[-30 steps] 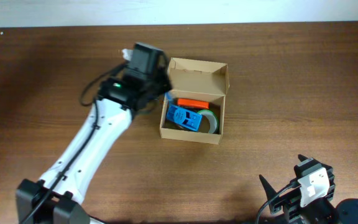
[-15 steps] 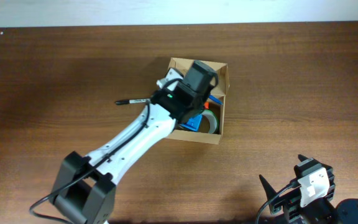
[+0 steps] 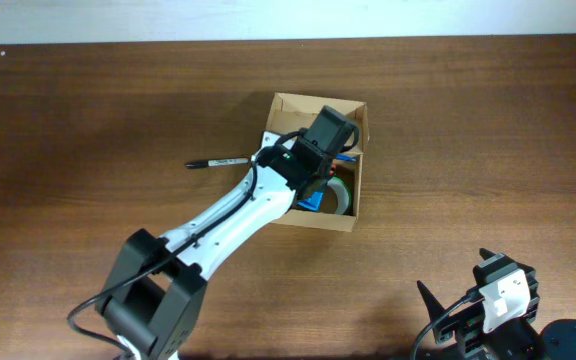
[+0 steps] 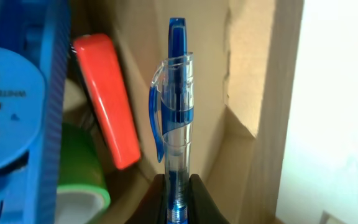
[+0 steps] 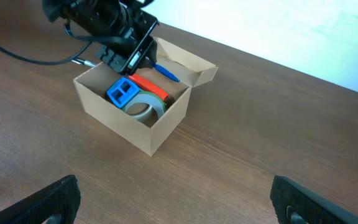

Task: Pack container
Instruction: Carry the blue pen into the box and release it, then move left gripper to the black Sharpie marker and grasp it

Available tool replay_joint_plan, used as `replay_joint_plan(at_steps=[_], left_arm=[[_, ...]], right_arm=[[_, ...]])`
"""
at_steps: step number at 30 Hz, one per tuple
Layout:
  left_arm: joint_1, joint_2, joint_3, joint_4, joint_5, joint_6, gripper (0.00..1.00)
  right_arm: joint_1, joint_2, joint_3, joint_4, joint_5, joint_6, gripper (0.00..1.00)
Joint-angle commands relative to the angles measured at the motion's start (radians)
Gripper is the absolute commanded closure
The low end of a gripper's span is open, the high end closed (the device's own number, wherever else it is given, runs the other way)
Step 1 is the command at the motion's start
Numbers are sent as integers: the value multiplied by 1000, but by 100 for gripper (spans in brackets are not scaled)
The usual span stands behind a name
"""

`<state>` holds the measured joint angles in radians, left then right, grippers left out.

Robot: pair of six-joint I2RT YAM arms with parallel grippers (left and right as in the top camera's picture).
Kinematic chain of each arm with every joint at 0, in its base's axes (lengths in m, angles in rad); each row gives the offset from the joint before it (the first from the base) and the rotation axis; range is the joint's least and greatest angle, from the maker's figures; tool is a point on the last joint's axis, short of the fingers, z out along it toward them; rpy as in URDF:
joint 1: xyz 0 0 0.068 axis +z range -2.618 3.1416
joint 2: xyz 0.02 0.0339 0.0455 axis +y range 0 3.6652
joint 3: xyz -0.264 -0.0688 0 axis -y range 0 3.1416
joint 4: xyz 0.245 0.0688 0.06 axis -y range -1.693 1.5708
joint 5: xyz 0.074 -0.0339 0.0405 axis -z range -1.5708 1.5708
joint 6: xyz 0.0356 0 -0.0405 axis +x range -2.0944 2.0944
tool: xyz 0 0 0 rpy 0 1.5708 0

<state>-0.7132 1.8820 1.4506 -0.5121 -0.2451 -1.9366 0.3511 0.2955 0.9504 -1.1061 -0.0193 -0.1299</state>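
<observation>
The tan cardboard container point(image 3: 313, 218) stands open mid-table, its flap lid up at the back; it also shows in the right wrist view point(image 5: 123, 127). Inside lie an orange item point(image 4: 107, 99), a blue plastic item point(image 4: 11, 99) and a green tape roll point(image 4: 82, 193). My left gripper point(image 4: 178, 186) is shut on a blue pen point(image 4: 176, 112) and holds it over the box's back part, near the inner wall. The pen's tip shows in the right wrist view point(image 5: 165, 73). My right gripper point(image 5: 179, 199) is open and empty, high above the table at the front right.
A black pen point(image 3: 218, 162) lies on the table just left of the box. My left arm point(image 3: 218, 225) stretches from the front left to the box. The table's far edge meets a white wall.
My left gripper moved right from beside the box's left wall to over the box, carrying the blue pen. The black pen came into view. The right arm has not moved.
</observation>
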Motion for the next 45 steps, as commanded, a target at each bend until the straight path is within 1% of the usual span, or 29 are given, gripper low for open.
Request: replay_joint_plan(at_steps=[1,12,14,17,19,29,32,34,35,37,39,40,41,42,44,45], left_arm=[[1,28,12,-4,-48,-50,92],[0,44,12,-5,-77,-53,91],[0,44,12,-5,-77,-53,87],[0,44,12,-5,-76,-53,86],[0,44,12,-5,-74,-53,81],[0,40,23,7,-74,-52,80],[1,13,41,5,-75,-11,80],[7,-26,45,1,-82,85,75],[14,-51,45,-7,-81,142,66],[31,-98,45,-43,-80,247,54],[51,-151,45,-121,-81,335,48],[67,-180,45,-183,-81,368,45],[93,-217,45,-285,-85,383,43],[111,-237,45,-344,-85,383,38],[153,-264,45,-441,-85,383,33],[180,-274,45,-481,-85,383,27]], right_arm=[[-6,-6,-3,2,12,8,1],[-6,-6,-3,2,12,8,1],[-5,-6,-3,2,12,8,1],[-6,-6,-3,2,12,8,1],[-6,-6,-3,2,12,8,1],[-6,-6,-3,2,12,8,1],[-6,-6,-3,2,12,8,1],[-6,-6,-3,2,12,8,1],[-5,-6,-3,2,12,8,1],[-5,-6,-3,2,12,8,1],[-6,-6,-3,2,12,8,1],[-6,-6,-3,2,12,8,1],[-6,-6,-3,2,12,8,1],[-6,-6,-3,2,12,8,1],[-5,-6,-3,2,12,8,1],[-5,-6,-3,2,12,8,1]])
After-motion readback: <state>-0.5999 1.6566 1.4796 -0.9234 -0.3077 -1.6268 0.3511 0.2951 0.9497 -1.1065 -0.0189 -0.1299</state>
